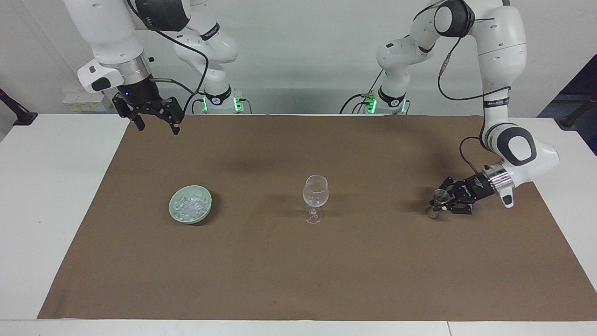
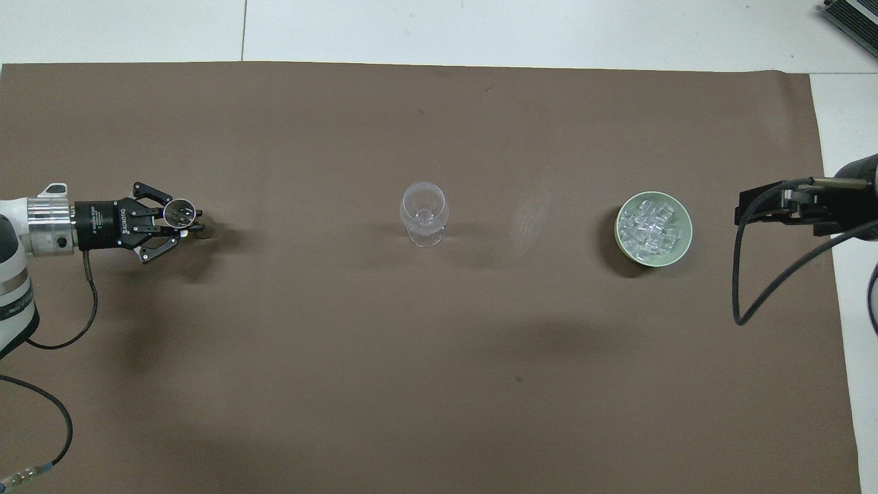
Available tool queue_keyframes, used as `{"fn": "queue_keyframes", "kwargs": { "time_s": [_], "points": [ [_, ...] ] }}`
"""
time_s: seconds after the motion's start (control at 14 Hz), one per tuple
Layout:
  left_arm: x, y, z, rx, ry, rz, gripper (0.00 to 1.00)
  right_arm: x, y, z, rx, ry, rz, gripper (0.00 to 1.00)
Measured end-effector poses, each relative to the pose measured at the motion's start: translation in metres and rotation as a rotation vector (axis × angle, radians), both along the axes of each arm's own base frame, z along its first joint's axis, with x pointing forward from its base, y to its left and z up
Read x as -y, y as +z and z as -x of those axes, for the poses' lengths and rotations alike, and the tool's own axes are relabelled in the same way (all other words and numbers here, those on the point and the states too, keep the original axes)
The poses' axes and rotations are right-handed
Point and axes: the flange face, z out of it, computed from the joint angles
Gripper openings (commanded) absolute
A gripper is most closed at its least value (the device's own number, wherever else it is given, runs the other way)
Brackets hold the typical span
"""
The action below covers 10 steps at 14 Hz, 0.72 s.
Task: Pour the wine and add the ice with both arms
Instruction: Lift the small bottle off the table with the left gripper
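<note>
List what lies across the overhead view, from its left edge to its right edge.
left gripper shut on the small metal cup → wine glass → pale green bowl of ice → right gripper

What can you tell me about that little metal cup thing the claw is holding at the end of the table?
The small metal cup looks like a silvery double-ended measure: a round open mouth on top, a narrow waist, a flared foot below. It stands upright on the brown mat at the left arm's end of the table, level with the wine glass. The left claw reaches in sideways, shut on its waist. Whether it holds any liquid cannot be told.
</note>
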Motion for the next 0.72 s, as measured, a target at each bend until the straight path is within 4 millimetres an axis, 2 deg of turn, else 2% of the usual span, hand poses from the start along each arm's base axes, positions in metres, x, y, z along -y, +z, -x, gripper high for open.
{"fn": "queue_keyframes", "kwargs": {
  "time_s": [0.5,0.72],
  "points": [
    [-0.001,0.005,0.001,0.004,0.013,0.048,0.00,0.000,0.000,0.000,0.000,0.000,0.000,1.00],
    [0.005,0.016,-0.002,0.025,0.001,0.055,0.00,0.000,0.000,0.000,0.000,0.000,0.000,1.00]
  ]
}}
